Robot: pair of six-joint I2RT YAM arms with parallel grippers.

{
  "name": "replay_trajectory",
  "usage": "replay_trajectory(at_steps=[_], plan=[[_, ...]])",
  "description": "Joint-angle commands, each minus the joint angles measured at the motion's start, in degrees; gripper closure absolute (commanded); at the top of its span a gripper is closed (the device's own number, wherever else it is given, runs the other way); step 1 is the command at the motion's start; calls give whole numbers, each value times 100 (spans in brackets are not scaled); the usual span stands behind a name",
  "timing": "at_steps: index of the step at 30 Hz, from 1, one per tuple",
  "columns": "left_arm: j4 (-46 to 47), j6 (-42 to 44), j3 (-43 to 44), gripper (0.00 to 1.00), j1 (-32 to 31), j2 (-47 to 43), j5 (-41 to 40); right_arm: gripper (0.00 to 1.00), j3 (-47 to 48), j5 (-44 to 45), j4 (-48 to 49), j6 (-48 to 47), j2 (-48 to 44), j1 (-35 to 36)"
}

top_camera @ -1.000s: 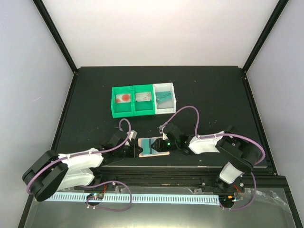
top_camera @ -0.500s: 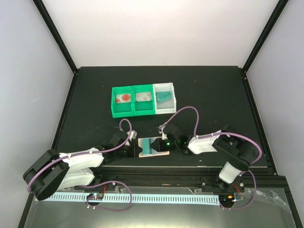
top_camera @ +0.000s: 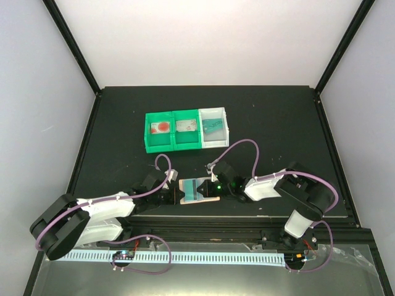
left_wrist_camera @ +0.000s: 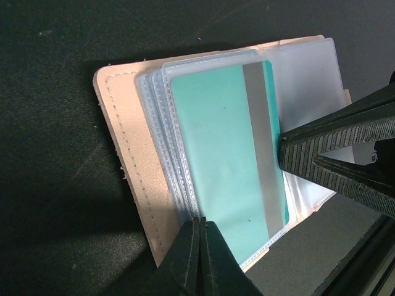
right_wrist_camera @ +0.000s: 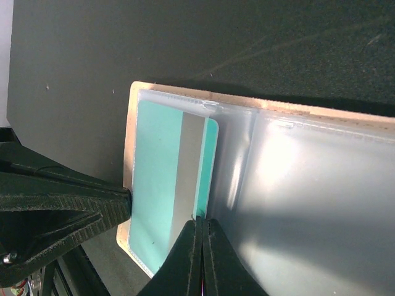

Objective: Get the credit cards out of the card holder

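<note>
Card holder [left_wrist_camera: 123,154] open | left pincer [left_wrist_camera: 201,222] clamped on its edge | right pincer [right_wrist_camera: 201,223] clamped on credit card [right_wrist_camera: 162,185]

Bench [top_camera: 278,123]: black, matte.
Bin tray [top_camera: 162,145]: far centre; two green compartments at left, one white at right.

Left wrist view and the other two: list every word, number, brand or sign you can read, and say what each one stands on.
No text can be read in any view.
Credit card: plain teal with a bare grey stripe, no print showing.
Card holder: stitching only, no brand.
Bin tray: any marks in its compartments are too small to read.
</note>
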Motion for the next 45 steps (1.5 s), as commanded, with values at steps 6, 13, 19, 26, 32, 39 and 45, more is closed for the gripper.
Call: replay_trajectory(at_steps=[6,13,19,26,32,39,45], plan=[[-164,144,169,96,-4,-22,-285,99,50,-160,155,-95,130,40],[-316,179,196,95,-5,-95,-408,99,54,-46,-127,-249,-8,14],[-437,189,200,94,-8,-181,-513,99,60,-45,-289,-353,-95,-27],[-580,224,189,94,-11,-329,-613,99,18,-38,-324,-364,-215,-91],[-632,267,192,94,-14,-287,-680,99,-86,-32,-262,-294,-297,-175],[-669,251,209,94,-9,-300,-683,99,-126,-134,-219,-302,-284,-232],[-801,220,324,93,-10,-502,-586,99,-115,-169,-235,-313,-269,-261]])
